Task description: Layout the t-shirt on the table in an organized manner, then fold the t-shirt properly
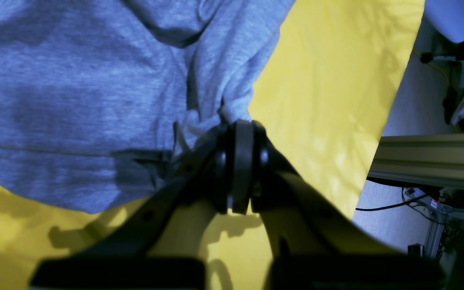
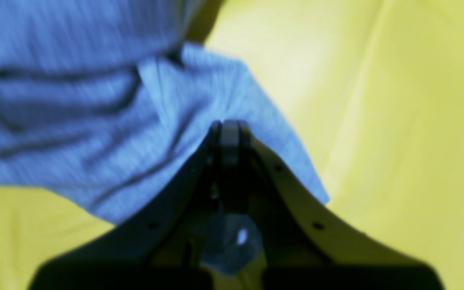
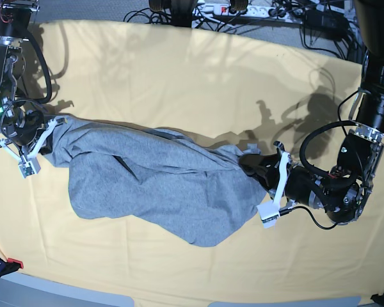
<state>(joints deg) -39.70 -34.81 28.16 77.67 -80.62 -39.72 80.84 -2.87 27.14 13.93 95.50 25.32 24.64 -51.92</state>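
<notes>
Stretching between the two arms, the t-shirt (image 3: 160, 185) lies plain grey side up on the table (image 3: 179, 70). The left gripper (image 1: 241, 129) is clamped on a bunched edge of fabric just ahead of its fingertips; the right gripper (image 2: 229, 125) pinches the opposite edge, cloth spreading beyond its closed fingers (image 2: 216, 133).

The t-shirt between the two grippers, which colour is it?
Heather grey, no lettering visible; the t-shirt shows best in the base view.
</notes>
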